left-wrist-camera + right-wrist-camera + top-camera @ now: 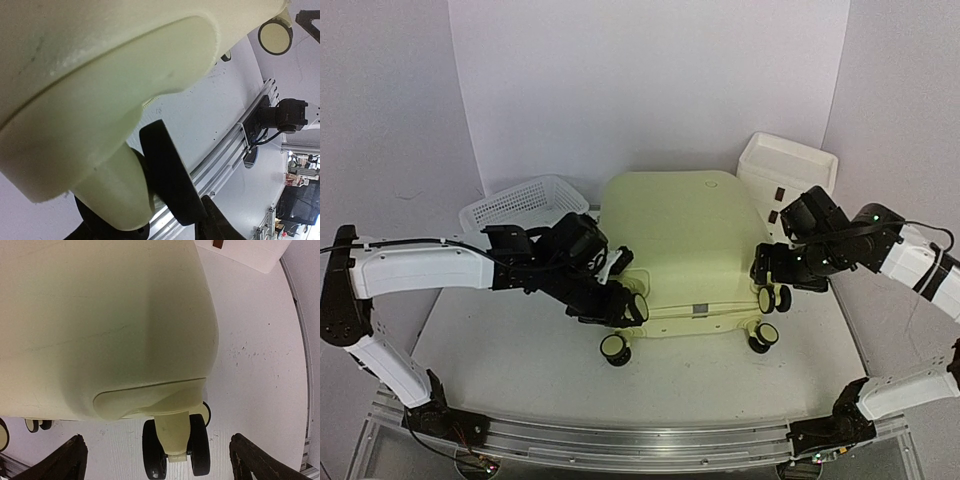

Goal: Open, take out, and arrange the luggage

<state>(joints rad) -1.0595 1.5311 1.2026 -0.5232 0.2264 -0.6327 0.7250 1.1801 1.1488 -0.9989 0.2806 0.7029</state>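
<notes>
The luggage is a pale yellow-green hard-shell suitcase lying flat and closed in the middle of the table, wheels toward me. My left gripper is at its front left corner. In the left wrist view the dark fingers sit close on both sides of a black-and-cream wheel under the shell. My right gripper is at the front right corner. It is open, with fingertips wide apart on either side of a wheel, not touching it.
A white mesh basket stands behind and left of the suitcase. A white box stands at the back right, close to the shell, and also shows in the right wrist view. A metal rail runs along the near table edge.
</notes>
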